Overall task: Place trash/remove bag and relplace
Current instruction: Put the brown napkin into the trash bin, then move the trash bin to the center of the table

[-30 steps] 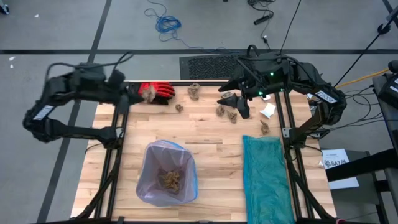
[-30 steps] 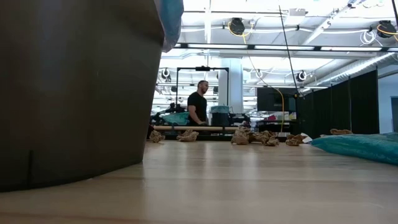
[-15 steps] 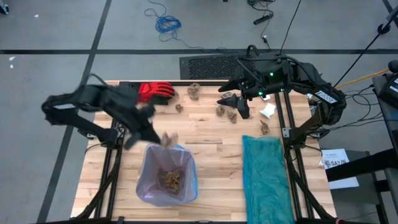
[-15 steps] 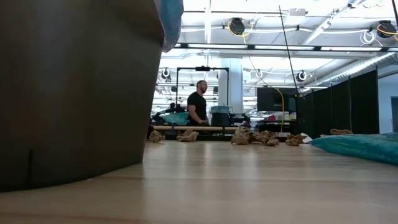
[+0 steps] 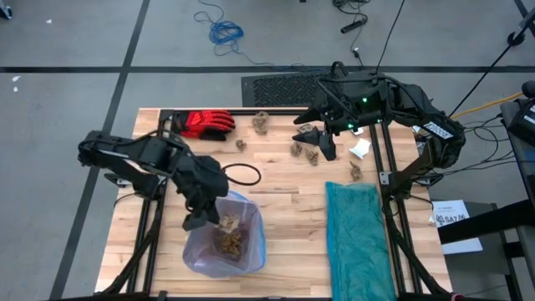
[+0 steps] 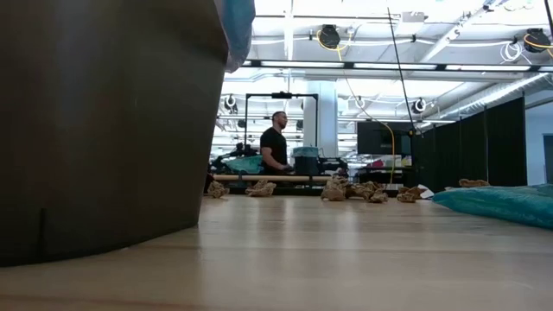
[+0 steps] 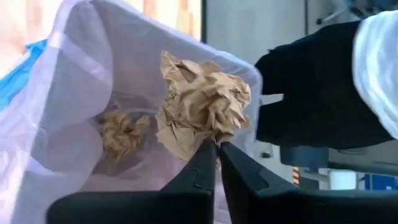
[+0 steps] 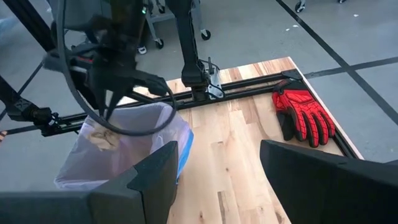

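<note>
Left gripper (image 7: 217,151): over lilac-lined bin's rim, fingers nearly together, pinching crumpled tan paper lump (image 7: 202,102) | Bag (image 5: 249,242): lining bin, table's near-left, several lumps inside | Right gripper (image 5: 320,140): fingers spread, empty, above loose lumps (image 5: 298,149) at far edge | Red glove (image 5: 206,123): far-left | Teal bag (image 5: 358,238): right

Both arms are dark, jointed and matte. A black cable loops loose off the left arm (image 5: 142,155). The right arm (image 5: 393,96) shows a small green light and a white label band.
</note>
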